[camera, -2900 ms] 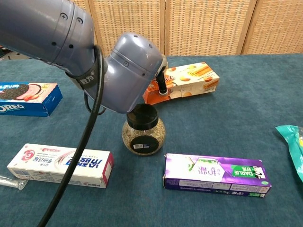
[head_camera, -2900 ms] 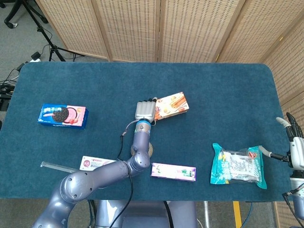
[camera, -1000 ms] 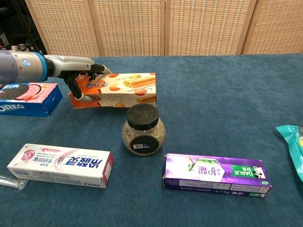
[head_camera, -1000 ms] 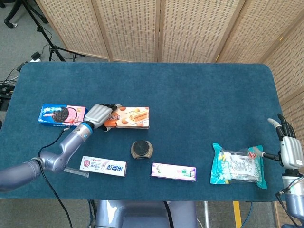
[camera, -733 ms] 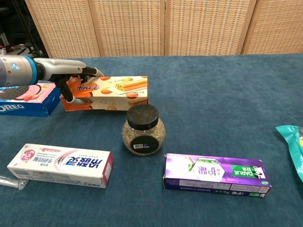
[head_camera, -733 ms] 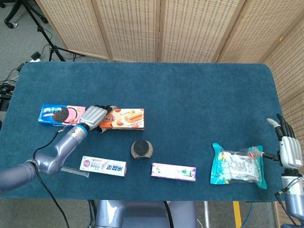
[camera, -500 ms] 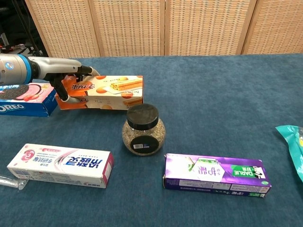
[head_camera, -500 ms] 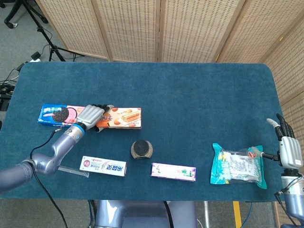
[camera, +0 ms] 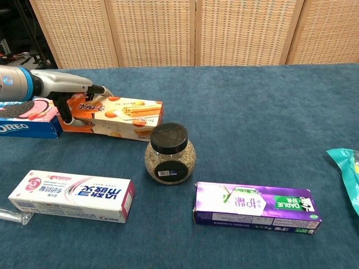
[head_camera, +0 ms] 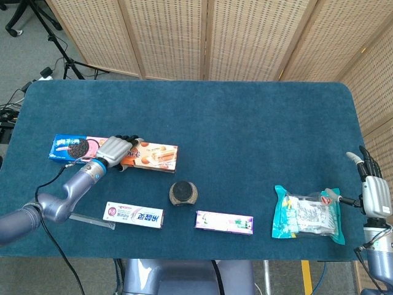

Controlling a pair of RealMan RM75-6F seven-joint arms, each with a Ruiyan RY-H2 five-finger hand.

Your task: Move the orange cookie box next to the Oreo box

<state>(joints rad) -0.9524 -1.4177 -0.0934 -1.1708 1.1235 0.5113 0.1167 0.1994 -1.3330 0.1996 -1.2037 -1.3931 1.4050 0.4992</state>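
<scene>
Gripping orange cookie box (head_camera: 152, 156) | left robot hand (head_camera: 114, 149) | shifted left, touching Oreo box (head_camera: 69, 148)

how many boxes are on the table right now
4: the Oreo box far left, the orange cookie box beside it under the left hand, the toothpaste box front left, the purple box front centre.

Blue cloth table (head_camera: 258, 123) backed by wicker screens (head_camera: 202, 37); black-lidded jar (camera: 170, 153) seen mid-front; white toothpaste box (camera: 72, 196) laid front-left w/ clear tube (camera: 14, 216) beside; purple box (camera: 257, 205) front-right of jar; teal snack bag (head_camera: 307, 214) far right.
</scene>
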